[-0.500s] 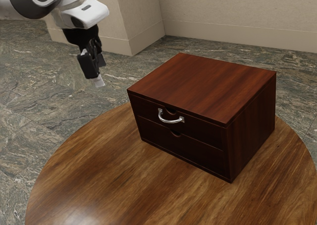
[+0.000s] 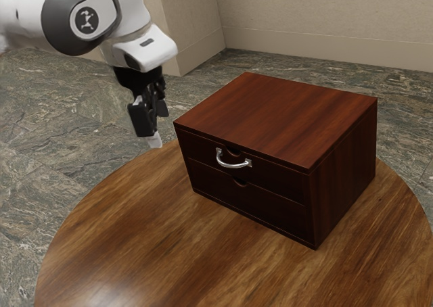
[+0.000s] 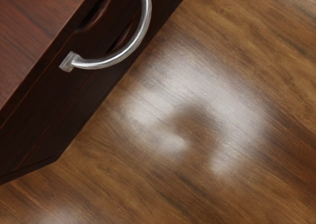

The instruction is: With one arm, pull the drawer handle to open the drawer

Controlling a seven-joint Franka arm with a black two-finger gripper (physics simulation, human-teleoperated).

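Note:
A dark red wooden cabinet [image 2: 284,117] with two drawers stands on a round wooden table [image 2: 135,253]. The upper drawer [image 2: 264,168] carries a curved silver handle [image 2: 233,160] and sits flush with the cabinet front. My gripper [image 2: 154,139] points downward over the table's far edge, off the cabinet's corner at the exterior view's left, well apart from the handle. In the wrist view the silver handle [image 3: 123,46] curves out from the dark drawer front [image 3: 59,100], with bare tabletop [image 3: 222,135] beside it.
The lower drawer [image 2: 250,199] has a small notch and no handle. Grey marble floor [image 2: 54,145] surrounds the table, and a beige wall pillar [image 2: 186,23] stands behind my arm. Open tabletop lies in front of the cabinet.
My arm has swung toward the exterior view's right and lowered, bringing the gripper closer to the cabinet's corner. The cabinet and drawers have not moved.

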